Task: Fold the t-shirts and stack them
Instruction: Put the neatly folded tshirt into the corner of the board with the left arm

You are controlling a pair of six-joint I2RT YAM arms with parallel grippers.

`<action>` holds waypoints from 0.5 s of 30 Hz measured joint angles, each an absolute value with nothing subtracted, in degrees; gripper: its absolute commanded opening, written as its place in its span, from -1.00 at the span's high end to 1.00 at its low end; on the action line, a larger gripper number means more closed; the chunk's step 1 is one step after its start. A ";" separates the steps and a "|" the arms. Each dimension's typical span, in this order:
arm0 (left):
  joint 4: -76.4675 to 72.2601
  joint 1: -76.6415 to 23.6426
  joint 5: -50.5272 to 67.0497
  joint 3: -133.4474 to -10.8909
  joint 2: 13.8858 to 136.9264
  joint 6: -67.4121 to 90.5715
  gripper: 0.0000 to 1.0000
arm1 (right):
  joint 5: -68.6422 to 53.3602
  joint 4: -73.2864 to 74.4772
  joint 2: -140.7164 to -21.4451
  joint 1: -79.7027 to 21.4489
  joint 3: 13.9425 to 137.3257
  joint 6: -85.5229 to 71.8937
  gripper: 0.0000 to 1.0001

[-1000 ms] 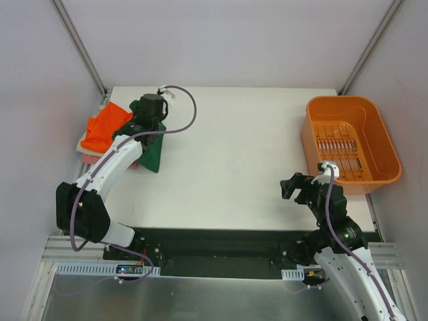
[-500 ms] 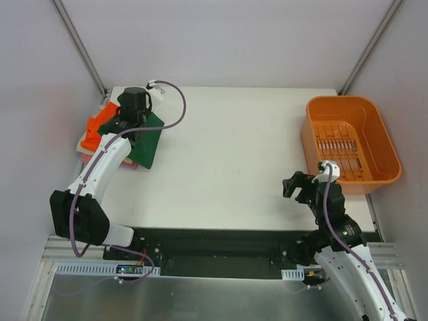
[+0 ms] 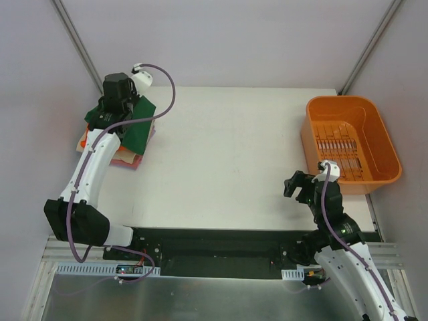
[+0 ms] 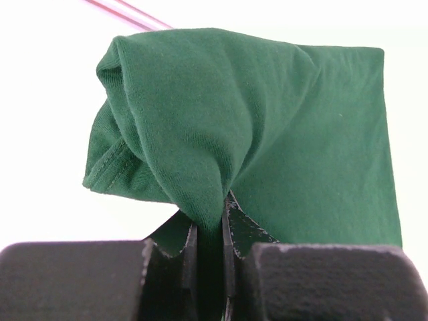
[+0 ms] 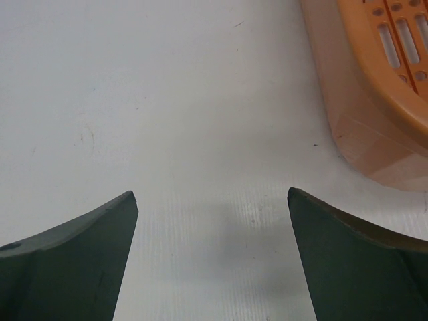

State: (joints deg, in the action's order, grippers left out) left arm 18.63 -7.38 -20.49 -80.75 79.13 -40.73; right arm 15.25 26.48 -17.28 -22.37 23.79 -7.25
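The dark green t-shirt (image 3: 139,126) is held over a pile of folded shirts at the end of the surface (image 3: 227,154) opposite the orange basket (image 3: 314,144), well apart from it. A fold of the green cloth is clamped between the jaws of the left gripper (image 4: 210,234), which are pressed together on it. In the left wrist view the cloth is seen bunched just beyond the jaws and spread flat to one side. Under the green shirt, a sliver of the orange t-shirt (image 3: 82,140), a pale cream t-shirt (image 3: 122,154) and the edge of a pink t-shirt (image 3: 136,162) are seen on the side of the pile away from the basket and along its near edge. Most of the pile is covered by the green cloth. The green shirt does not rest fully on the pile. The right gripper (image 5: 212,200) is held just beside the basket's near-left corner, above the surface. Its jaws are set wide apart, and only the pale surface is seen between them.
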 measured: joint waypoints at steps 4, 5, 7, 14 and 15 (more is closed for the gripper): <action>20.86 -7.29 -16.93 -81.67 78.13 -40.07 1.00 | 15.97 26.48 -17.61 -22.37 23.77 -7.25 -0.93; 22.00 -7.29 -15.92 -82.24 77.91 -39.79 1.00 | 16.10 26.48 -17.72 -22.37 23.77 -7.25 -0.93; 23.68 -7.29 -13.43 -83.24 77.38 -39.18 1.00 | 16.34 26.50 -18.00 -22.35 23.77 -7.25 -0.93; 26.02 -7.29 -10.76 -85.45 74.65 -38.41 1.00 | 17.15 26.50 -18.26 -22.31 23.77 -7.25 -0.93; 26.09 -7.27 -10.76 -85.45 74.52 -38.41 1.00 | 17.17 26.52 -18.46 -22.31 23.77 -7.25 -0.93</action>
